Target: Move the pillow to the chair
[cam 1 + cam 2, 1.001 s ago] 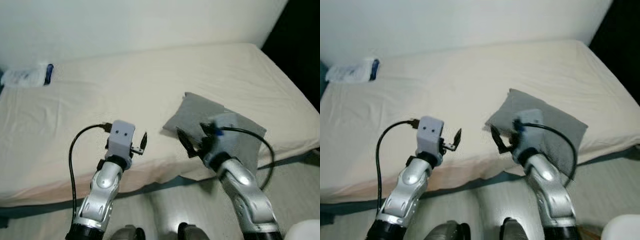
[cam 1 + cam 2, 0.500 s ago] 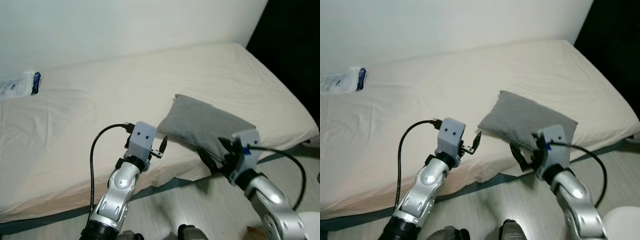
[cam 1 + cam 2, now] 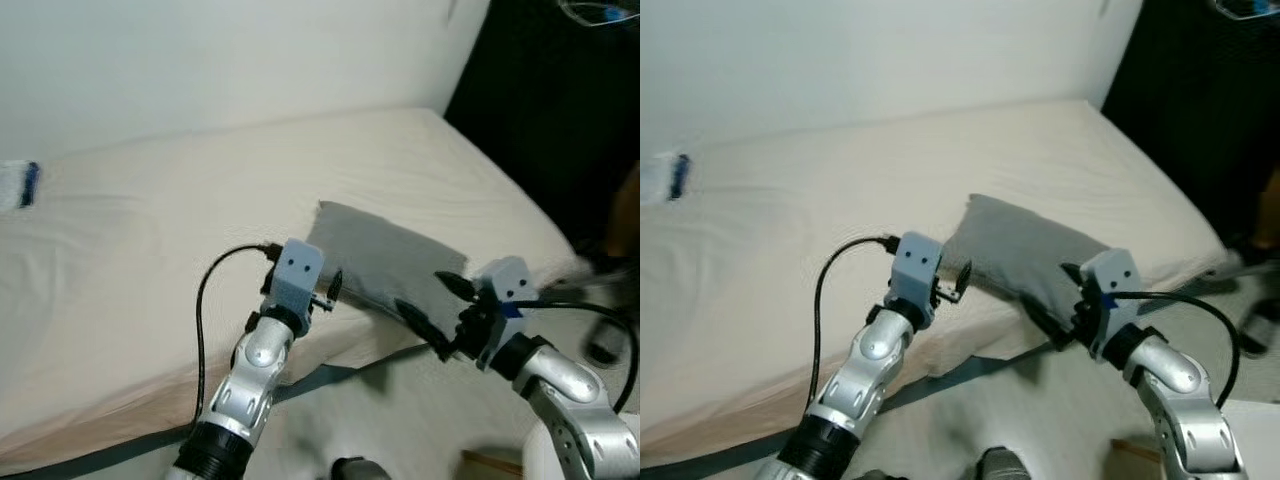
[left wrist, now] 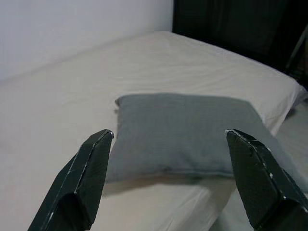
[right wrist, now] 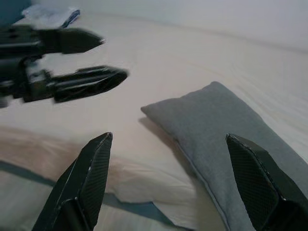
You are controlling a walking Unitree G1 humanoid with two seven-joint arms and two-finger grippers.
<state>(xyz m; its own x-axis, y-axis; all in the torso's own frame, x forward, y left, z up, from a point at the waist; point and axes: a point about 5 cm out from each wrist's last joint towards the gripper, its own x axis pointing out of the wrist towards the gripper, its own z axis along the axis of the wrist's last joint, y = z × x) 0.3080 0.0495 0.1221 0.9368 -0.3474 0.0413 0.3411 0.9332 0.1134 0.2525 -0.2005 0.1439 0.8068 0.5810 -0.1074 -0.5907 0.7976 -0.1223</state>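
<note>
Pillow (image 3: 385, 262) is our target, and it lies flat on the bed (image 3: 150, 230), close to the front edge and toward the far end of the mattress, with one end reaching near the corner. It is grey and looks soft, and nothing holds it yet.

We judge that we are at the reaching step, before any grasp. Our left gripper (image 3: 333, 288) is raised over the front part of the bed, just beside the near left corner of the pillow; in the left wrist view its two fingers (image 4: 79, 180) stand wide apart with the pillow framed between them, not touching it. Our right gripper (image 3: 430, 312) is at the front side of the pillow, near the edge of the mattress, and its fingers (image 5: 89, 175) are also spread wide and empty. In the right wrist view we see the left gripper across the sheet and the pillow corner pointing left.

A small white and blue packet (image 3: 18, 186) lies far away on the other end of the bed and does not concern us.

For the next move we think both grippers must go forward and lower until each takes one side of the pillow, then close on the fabric. The pillow is soft, so a shallow pinch may slip. We see only part of the chair, at the lower right, so after lifting we will probably need to turn toward it.
</note>
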